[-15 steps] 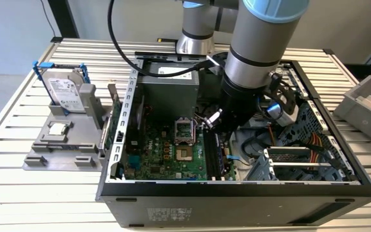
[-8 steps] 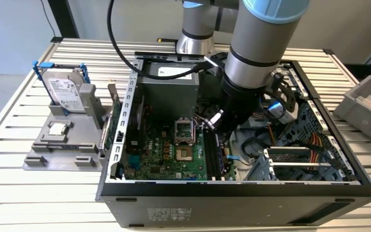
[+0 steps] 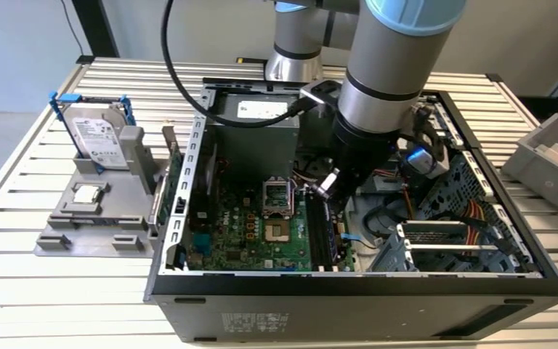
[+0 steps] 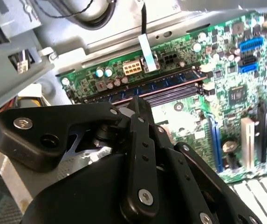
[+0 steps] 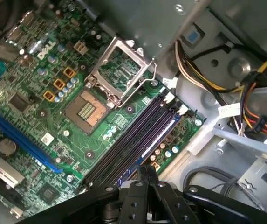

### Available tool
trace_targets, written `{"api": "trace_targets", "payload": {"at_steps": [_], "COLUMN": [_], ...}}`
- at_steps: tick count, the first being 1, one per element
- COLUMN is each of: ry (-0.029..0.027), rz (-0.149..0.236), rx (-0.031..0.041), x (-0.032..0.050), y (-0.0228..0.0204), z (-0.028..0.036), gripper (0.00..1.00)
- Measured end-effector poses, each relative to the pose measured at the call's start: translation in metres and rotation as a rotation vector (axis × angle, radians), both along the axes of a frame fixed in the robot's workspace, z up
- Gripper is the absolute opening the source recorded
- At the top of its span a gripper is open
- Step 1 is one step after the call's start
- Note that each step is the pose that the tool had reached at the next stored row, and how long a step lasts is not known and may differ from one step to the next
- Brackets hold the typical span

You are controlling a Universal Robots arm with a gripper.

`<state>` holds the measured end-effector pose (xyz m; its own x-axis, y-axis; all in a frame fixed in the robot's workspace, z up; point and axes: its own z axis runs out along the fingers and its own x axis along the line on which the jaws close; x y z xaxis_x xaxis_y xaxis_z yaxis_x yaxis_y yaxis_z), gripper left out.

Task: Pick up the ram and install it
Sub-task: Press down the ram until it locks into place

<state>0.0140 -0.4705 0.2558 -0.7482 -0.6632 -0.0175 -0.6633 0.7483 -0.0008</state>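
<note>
Your arm reaches steeply down into the open computer case, its black gripper poised just above the motherboard's memory slots, fingers drawn together.

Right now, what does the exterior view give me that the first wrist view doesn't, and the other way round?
Exterior view alone: the whole open computer case on the slatted table, the arm reaching down into it, and the silver hard drive standing in a grey holder outside the case. First wrist view alone: the open processor socket up close and a stick sitting in the memory slots just beyond the gripper. Both share the green motherboard and the bundled cables.
</note>
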Motion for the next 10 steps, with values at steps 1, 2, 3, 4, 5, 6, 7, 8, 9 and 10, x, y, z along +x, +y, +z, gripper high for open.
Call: {"api": "trace_targets", "payload": {"at_steps": [1,2,3,4,5,6,7,8,9,10], "ry": [0.0,0.0,0.0,0.0,0.0,0.0,0.0,0.0,0.0,0.0], "rz": [0.017,0.037,0.054,0.073,0.092,0.11,0.127,0.146,0.163,0.183], "rx": [0.0,0.0,0.0,0.0,0.0,0.0,0.0,0.0,0.0,0.0], "x": [0.0,0.0,0.0,0.0,0.0,0.0,0.0,0.0,0.0,0.0], "y": [0.0,0.0,0.0,0.0,0.0,0.0,0.0,0.0,0.0,0.0], "z": [0.0,0.0,0.0,0.0,0.0,0.0,0.0,0.0,0.0,0.0], "gripper": [0.0,0.0,0.0,0.0,0.0,0.0,0.0,0.0,0.0,0.0]}}
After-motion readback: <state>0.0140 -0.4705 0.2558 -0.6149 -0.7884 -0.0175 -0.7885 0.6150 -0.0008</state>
